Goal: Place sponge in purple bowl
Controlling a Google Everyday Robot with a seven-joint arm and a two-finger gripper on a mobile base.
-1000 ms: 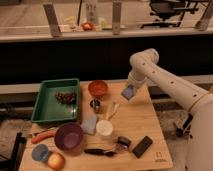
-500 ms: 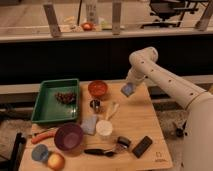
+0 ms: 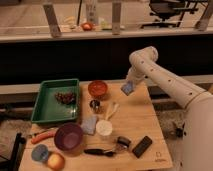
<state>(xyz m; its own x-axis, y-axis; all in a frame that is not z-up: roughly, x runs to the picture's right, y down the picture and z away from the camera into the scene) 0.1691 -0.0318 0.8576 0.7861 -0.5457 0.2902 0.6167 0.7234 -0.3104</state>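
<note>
- Blue-grey sponge (image 3: pixel 127 89) is held at the tip of the gripper (image 3: pixel 128 87), which reads as clamped on it. Both are at the far edge of the table (image 3: pixel 150 120), just right of the orange-red bowl (image 3: pixel 97 89).
- Target purple bowl (image 3: pixel 69 137) is sited near-left, well apart from the sponge. The whole transfer is judged pending.
- Clutter lies on the direct path: metal cup (image 3: pixel 94 105), pale spoon (image 3: pixel 113 109), grey-blue cloth (image 3: pixel 90 125), white round object (image 3: pixel 104 128). If the carry is kept low, the cup could be tipped or the white object shoved against the bowl.
- Wrong-target risk: the orange-red bowl is closest to the gripper, and a small blue-grey dish (image 3: pixel 39 152) lies just near-left of the purple bowl. An early release would be caught by the former, an overshoot by the latter.
- Soft material: grip could be lost through compression slip if the arm is swung fast, and the sponge would be dropped among the clutter.
- The sponge is likely light and springy. If it is released high or off-centre, a bounce off the rim is to be expected, towards the green tray (image 3: pixel 50 111) or the carrot (image 3: pixel 42 136).
- The bowl looks like light plastic. If the rim is struck by the gripper, it could be slid into the apple (image 3: pixel 55 161) or off the near-left edge.
- A long reach away from the robot's body at right is needed, so placement accuracy may be degraded.
</note>
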